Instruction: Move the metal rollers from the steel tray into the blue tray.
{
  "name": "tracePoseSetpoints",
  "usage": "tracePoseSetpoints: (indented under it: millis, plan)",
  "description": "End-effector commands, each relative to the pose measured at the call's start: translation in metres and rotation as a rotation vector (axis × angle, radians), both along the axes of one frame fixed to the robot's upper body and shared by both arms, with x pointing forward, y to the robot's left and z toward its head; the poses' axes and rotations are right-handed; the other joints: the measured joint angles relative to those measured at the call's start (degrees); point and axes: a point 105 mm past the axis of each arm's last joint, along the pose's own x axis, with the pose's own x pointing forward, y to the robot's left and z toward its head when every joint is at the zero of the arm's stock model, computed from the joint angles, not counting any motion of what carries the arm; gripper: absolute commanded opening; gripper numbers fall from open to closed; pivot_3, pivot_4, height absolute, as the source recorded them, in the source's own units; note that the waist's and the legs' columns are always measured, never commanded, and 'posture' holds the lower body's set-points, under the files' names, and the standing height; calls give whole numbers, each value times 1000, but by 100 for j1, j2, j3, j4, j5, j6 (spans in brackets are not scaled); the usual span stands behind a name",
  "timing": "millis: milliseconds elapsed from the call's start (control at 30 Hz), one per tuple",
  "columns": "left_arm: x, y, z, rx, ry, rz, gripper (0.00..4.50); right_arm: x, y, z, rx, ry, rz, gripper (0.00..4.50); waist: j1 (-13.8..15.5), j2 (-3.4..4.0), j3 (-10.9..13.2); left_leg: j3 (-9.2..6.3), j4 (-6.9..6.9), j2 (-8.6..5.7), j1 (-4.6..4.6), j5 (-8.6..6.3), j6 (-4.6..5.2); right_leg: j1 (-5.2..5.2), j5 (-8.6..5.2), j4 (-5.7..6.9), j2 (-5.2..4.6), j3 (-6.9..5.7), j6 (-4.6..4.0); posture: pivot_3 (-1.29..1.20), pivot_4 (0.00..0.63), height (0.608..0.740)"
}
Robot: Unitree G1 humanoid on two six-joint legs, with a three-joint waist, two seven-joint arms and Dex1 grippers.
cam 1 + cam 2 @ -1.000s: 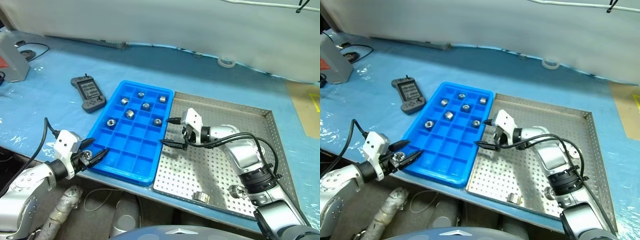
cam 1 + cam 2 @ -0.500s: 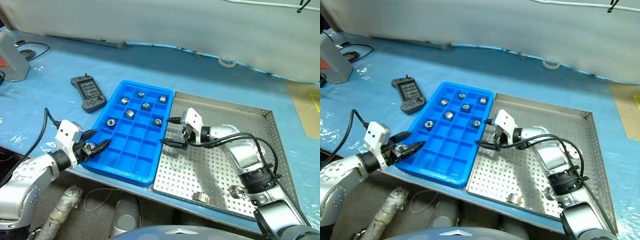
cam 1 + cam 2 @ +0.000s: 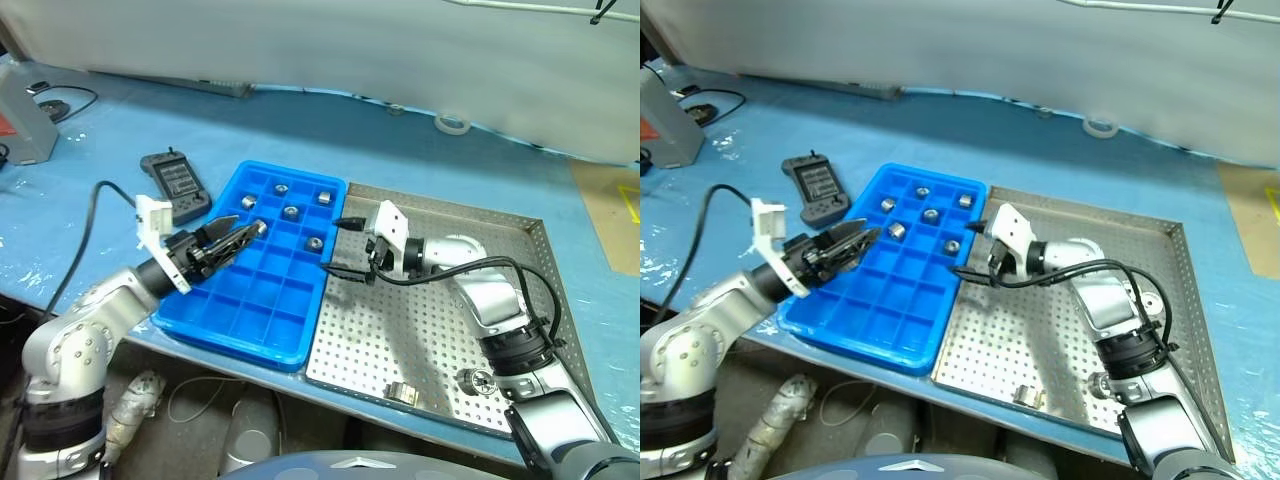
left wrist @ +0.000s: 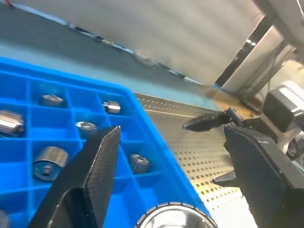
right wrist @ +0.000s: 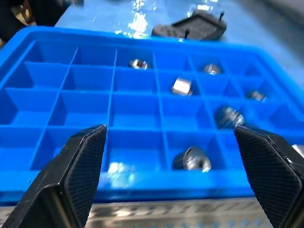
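Observation:
The blue tray (image 3: 270, 300) holds several metal rollers (image 3: 292, 211) in its far compartments. My left gripper (image 3: 245, 232) hovers over the tray's left columns, pointing right, shut on a shiny metal roller (image 4: 171, 216) that sits deep between its fingers. My right gripper (image 3: 335, 247) is open and empty above the left rim of the steel tray (image 3: 420, 320), right beside the blue tray. Two rollers lie near the steel tray's front edge, one (image 3: 402, 394) in the open and one (image 3: 472, 381) close against my right arm.
A dark grey controller (image 3: 176, 186) lies left of the blue tray. A roll of tape (image 3: 452, 124) sits at the back, and a grey box (image 3: 20, 120) with a cable at the far left. The table's front edge runs just below both trays.
My left gripper, still holding the roller, has rolled and risen from beside the blue tray's near left corner to above its left columns. The right gripper has lifted slightly.

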Motion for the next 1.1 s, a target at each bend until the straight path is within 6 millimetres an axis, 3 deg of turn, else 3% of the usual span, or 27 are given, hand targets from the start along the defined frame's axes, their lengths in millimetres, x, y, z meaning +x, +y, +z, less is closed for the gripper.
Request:
tracePoseSetpoints:
  millis: [33,133,300,533,867,1100]
  plan:
    - [14,-18,3,-140,44,-87,3689,1,10,19,8,-143,28,4500,12,-10,-6,0,0,-1,-2,0,0,0,0,0,0,-1,0,240,150,740]
    - [29,-33,-3,-172,82,-128,3689,-1,15,35,52,-172,41,4500,-16,-20,-12,-1,4,-2,-14,1,0,-5,4,2,0,-3,5,196,150,740]
    - [40,-67,17,-180,20,-267,3689,-5,13,32,-13,-177,62,4500,-126,-27,-16,-11,9,-6,-32,0,2,-7,17,-1,0,-10,25,144,150,740]
    - [39,-100,30,-185,-3,-415,3689,-6,5,29,-31,-197,6,4500,-359,-29,-18,-13,12,-4,-43,0,3,-10,23,-1,0,-17,19,89,150,740]
    - [29,-116,24,-214,51,-506,3689,-4,4,35,-6,-228,-42,4500,-533,-27,-16,-11,20,-1,-50,-2,10,-10,17,-4,-4,-23,-23,55,150,740]
    - [38,-113,15,-199,94,-444,3689,-5,4,36,-7,-222,-35,4500,-573,-25,-16,-10,27,0,-52,-4,15,-9,20,-5,-6,-23,-29,60,150,740]
